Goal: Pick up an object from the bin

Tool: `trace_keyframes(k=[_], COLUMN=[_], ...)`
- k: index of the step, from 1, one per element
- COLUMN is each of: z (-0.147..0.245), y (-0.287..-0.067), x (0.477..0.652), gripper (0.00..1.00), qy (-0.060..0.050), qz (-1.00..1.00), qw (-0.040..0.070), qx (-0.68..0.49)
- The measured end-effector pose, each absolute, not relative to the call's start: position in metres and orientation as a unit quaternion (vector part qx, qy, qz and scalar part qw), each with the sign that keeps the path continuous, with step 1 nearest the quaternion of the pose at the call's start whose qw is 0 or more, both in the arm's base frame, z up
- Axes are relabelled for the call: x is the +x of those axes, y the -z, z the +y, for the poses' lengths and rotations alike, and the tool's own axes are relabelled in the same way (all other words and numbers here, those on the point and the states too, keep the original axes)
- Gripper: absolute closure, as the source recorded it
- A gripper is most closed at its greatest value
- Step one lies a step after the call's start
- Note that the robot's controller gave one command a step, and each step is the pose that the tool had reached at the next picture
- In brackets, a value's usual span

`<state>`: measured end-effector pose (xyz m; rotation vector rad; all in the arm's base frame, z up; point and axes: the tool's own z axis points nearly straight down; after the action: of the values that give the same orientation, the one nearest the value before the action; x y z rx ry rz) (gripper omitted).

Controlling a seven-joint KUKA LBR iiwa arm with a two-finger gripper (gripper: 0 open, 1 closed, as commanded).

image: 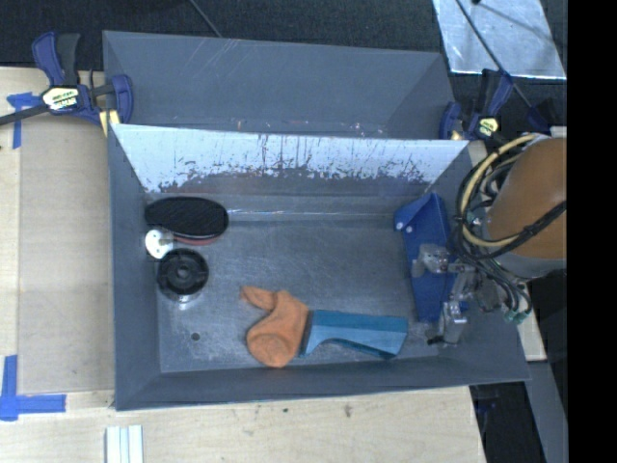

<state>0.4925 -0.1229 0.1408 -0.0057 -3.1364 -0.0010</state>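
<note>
While gripper [449,328] hangs by the bin's [289,85] right wall (opening: cannot tell), blue flat piece [359,333] lies nearest; best to centre over it, clear of the orange lump [277,328].

Orange cloth [277,328], teal wedge [355,333], black oval pad [186,217], grey bin [280,85].

- This looks like a robotics lab or test cell, not a home or a shop.
- A robot arm [516,210] with an orange cover and looped cables leans over a grey metal bin [289,90].
- The bin's back wall carries a band of dark scratches [289,167].
- The bin holds mismatched odds and ends: an orange cloth [275,328], a flat blue piece [359,332], a black oval pad [186,217] and a black round cap [182,272].
- A bare metal sheet [501,22] lies on dark flooring beside the bin.
</note>
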Motion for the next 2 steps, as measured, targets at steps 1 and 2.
trace_keyframes(k=[1,2], z=[-0.122,-0.096], y=[-0.145,-0.1], x=[0.494,0.488], gripper=[0.0,0.0], qy=[0.0,-0.001], qz=[-1.0,-1.0], qw=[-0.001,-0.002], qx=[0.0,-0.007])
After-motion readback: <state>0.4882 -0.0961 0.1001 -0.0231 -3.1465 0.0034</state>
